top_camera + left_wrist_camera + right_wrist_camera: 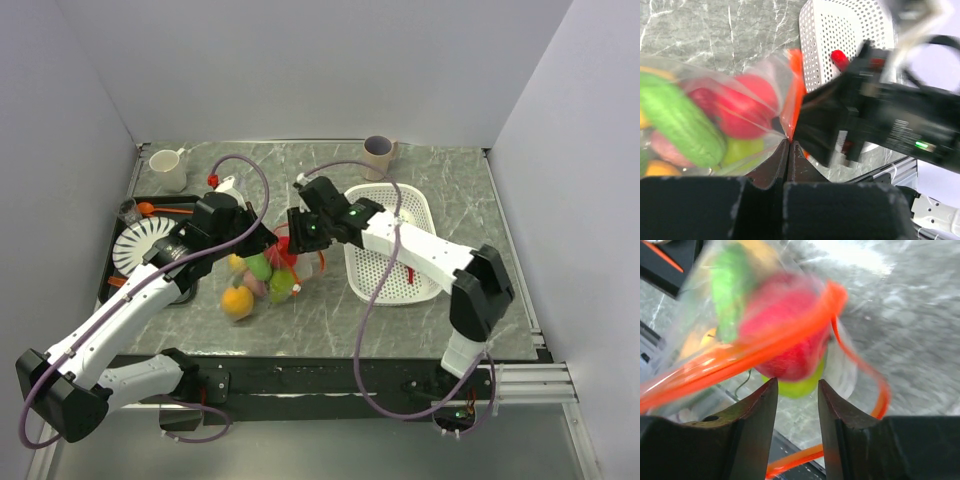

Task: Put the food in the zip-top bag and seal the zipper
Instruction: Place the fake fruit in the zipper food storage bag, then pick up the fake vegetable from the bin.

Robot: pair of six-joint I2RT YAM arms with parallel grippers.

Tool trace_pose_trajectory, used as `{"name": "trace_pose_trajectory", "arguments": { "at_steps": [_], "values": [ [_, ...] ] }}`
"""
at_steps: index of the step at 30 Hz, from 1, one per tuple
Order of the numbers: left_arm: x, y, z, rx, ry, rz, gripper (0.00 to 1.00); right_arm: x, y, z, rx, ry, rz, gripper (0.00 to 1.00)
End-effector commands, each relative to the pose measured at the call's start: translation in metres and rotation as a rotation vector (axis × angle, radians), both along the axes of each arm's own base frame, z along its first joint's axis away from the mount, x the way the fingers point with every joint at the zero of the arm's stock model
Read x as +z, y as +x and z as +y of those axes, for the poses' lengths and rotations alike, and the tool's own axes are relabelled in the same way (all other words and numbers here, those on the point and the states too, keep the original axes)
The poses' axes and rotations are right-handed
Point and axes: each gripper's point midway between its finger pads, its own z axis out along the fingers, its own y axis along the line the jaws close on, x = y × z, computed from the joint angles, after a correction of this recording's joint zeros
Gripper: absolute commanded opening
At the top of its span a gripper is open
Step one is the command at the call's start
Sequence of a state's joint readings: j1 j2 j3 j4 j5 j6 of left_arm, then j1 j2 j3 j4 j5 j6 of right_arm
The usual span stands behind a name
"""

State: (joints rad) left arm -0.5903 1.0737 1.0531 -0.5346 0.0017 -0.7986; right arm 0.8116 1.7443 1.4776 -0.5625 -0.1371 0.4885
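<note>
The clear zip-top bag (262, 272) hangs between both grippers, with several pieces of food inside it: red (747, 107), green (680, 125), orange (237, 300). My left gripper (789, 142) is shut on the bag's edge, right at the orange-red zipper (796, 75). My right gripper (796, 385) is open just beside the bag, with only air between its fingers. The red food (785, 335) and a light green piece (800, 387) hang inside the bag below its fingertips. The zipper (765, 347) runs across the right wrist view, and its two strips stand apart at the right end.
A white perforated basket (400, 250) stands right of the bag, with a small red piece (840, 59) in it. A beige cup (380, 155) and a white mug (168, 168) are at the back. A white ribbed plate (138, 245) and an orange spoon (150, 208) are at the left.
</note>
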Motion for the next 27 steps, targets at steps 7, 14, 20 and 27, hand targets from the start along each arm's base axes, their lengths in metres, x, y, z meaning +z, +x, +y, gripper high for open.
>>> {"name": "trace_pose_trajectory", "arguments": {
  "at_steps": [7,14,20,27],
  "values": [
    [0.004,0.01,-0.007,-0.002,-0.012,-0.018,0.01,0.052,0.01,-0.063,-0.157,0.008,-0.182,0.48],
    [0.008,0.009,-0.006,-0.007,-0.015,-0.036,0.01,0.056,0.015,-0.109,-0.257,0.013,-0.206,0.49],
    [0.005,0.009,-0.01,-0.02,-0.023,-0.029,0.01,0.045,0.02,-0.152,-0.355,0.002,-0.203,0.49],
    [0.006,0.008,-0.011,-0.031,-0.025,-0.029,0.01,0.013,0.022,-0.197,-0.448,-0.091,-0.14,0.49]
  ]
}}
